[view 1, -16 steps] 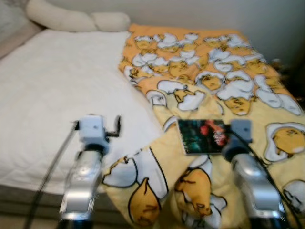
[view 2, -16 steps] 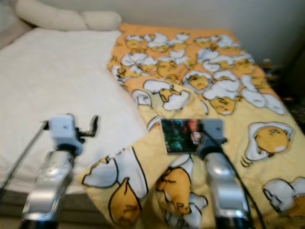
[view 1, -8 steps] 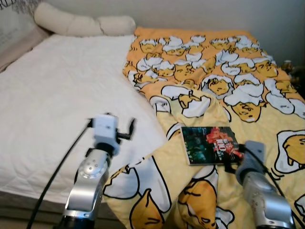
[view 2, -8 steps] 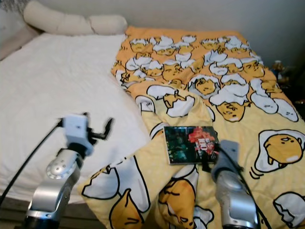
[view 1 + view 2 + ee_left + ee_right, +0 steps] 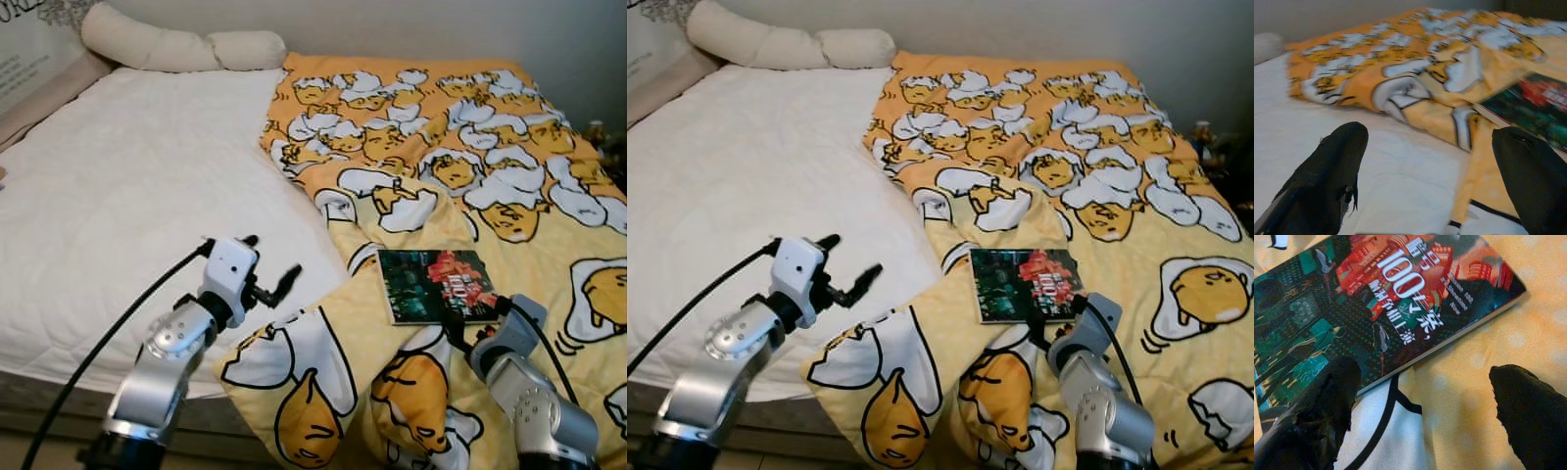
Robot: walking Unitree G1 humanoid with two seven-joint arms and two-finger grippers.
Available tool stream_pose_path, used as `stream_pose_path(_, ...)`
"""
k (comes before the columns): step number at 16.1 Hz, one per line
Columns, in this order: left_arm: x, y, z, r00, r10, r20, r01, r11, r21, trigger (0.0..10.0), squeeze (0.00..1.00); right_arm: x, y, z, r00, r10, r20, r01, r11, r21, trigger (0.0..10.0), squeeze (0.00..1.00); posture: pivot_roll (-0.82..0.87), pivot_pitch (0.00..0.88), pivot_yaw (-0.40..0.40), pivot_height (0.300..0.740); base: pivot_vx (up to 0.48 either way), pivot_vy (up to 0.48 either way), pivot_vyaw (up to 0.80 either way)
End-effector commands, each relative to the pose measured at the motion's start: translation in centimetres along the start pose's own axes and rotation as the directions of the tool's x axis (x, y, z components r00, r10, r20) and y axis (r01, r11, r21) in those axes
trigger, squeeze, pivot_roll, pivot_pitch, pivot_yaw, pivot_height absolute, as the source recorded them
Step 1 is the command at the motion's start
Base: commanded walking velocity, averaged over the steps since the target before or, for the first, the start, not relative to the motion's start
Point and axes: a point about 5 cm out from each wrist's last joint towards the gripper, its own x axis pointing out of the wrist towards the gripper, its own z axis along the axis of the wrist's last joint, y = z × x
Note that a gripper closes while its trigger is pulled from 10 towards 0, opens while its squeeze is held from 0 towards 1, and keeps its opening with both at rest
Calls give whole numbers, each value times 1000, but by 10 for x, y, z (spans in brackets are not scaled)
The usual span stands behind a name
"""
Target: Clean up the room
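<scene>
Yellow blanket point(image 5: 509, 196) printed with egg figures covered the right half of the bed, its near edge folded back over the bare white mattress point(image 5: 127, 196), and two cream pillows point(image 5: 784, 46) lay against the wall at the head. On the blanket, toward the robot's right and close to the bed's near edge, lay the book point(image 5: 1027, 283) — flat, cover up, dark green with a red patch and white lettering, its long axis running across the robot's front and only slightly skewed. The right gripper point(image 5: 1422, 401) was much the nearer of the two: in the head views its wrist sat just short of the book's near right corner, and in the right wrist view its fingers were spread wide, one black tip over the near edge of the cover, the other over bare blanket beside the corner, with the book's white page edge running between them. Whether either tip actually touched the book could not be told. The left gripper point(image 5: 269, 286) hovered over the mattress near the blanket's folded edge, well apart from the book, its fingers likewise spread and holding nothing. By my judgement the pick-up belonged to the right arm — the book lay ahead of it and a little toward the robot's left, so the fingers would need to straddle that near edge before closing.
</scene>
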Motion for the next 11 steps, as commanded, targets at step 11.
stream_pose_path(11, -12, 17, 0, 978, -185, -101, 193, 977, 86, 10000, 576, 36, 13, 5, 991, 120, 66, -135, 932, 336, 10000, 0, 49, 0, 74, 740, 0, 0, 0)
